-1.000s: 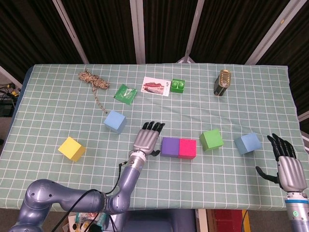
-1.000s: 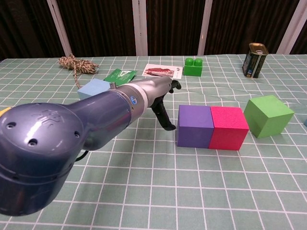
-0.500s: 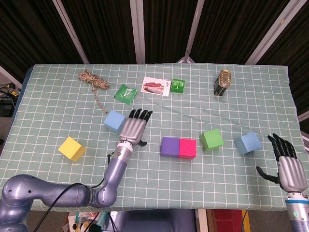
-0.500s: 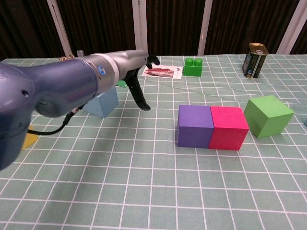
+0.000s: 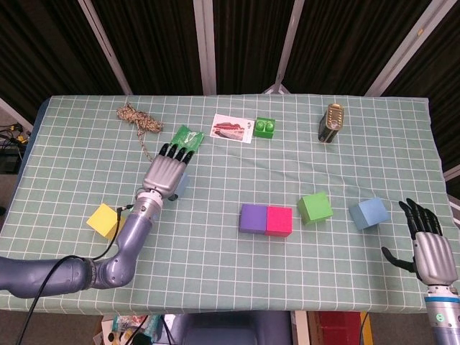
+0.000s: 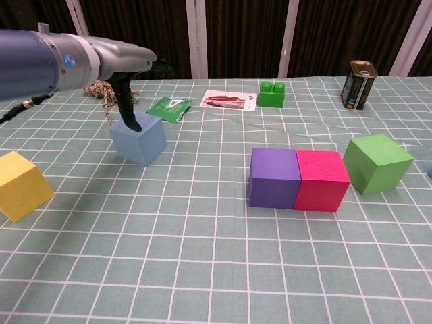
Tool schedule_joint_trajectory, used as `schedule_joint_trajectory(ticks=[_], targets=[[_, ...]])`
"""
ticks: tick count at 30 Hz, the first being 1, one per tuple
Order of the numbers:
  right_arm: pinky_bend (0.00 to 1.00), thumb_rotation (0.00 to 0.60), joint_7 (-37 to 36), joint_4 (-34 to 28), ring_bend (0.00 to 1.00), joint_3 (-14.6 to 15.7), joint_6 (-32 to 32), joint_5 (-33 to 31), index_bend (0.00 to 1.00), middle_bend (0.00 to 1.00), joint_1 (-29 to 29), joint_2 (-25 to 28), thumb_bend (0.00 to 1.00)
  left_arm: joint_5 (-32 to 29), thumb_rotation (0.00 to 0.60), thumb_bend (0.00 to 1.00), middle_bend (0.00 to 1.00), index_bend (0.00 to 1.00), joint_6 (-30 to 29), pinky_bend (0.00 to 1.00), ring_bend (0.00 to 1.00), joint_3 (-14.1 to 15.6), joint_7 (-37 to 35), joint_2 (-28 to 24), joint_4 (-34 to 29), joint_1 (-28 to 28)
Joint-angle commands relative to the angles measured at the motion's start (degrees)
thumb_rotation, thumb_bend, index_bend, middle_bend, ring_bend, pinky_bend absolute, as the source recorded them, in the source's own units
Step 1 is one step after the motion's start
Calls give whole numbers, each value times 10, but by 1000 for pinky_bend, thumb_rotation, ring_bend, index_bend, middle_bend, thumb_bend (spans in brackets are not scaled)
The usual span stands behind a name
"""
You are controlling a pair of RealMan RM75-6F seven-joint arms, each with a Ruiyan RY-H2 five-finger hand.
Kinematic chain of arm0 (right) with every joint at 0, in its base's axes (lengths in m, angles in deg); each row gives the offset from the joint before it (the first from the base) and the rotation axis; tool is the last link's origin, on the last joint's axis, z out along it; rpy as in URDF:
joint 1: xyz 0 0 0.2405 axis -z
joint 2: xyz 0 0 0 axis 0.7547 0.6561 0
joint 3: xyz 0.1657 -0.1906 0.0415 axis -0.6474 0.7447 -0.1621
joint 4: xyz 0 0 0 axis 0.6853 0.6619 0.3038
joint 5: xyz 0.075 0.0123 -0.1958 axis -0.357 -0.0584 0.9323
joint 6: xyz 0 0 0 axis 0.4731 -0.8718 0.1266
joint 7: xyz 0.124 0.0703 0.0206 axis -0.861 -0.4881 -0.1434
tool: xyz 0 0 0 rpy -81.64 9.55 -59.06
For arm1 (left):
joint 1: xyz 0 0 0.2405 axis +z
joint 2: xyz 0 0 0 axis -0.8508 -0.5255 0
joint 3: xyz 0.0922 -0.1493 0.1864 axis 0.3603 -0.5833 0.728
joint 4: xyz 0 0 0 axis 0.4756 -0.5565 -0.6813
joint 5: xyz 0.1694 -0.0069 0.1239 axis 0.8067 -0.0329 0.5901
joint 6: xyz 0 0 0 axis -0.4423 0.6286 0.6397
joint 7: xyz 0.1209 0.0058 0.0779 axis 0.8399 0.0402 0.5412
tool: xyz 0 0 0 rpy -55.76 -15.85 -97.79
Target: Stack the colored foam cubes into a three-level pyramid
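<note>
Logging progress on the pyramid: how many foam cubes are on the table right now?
6, none stacked. Yellow cube front left; one light blue cube under the left hand; purple cube touching pink cube at centre; green cube and another light blue cube to their right.

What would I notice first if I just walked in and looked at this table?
Probably the purple cube and pink cube pressed side by side mid-table, with a green cube just to their right. Then the left hand, reaching over a light blue cube, with a yellow cube near the table's left edge.
</note>
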Motion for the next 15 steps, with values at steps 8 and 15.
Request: schedule_joint_trajectory(ticks=[8,15], targets=[[0,600,6,-1,0,-2,1,-5,0,0,-1,-2,250,-1,600,100,100,0,66,41,0,41,-9,-38,24,-7],[0,600,8,-5,0,-2,3,-10,0,0,0,-1,249,-1,600,100,95,0,91,41,0,65,-34,-42,50,-12]])
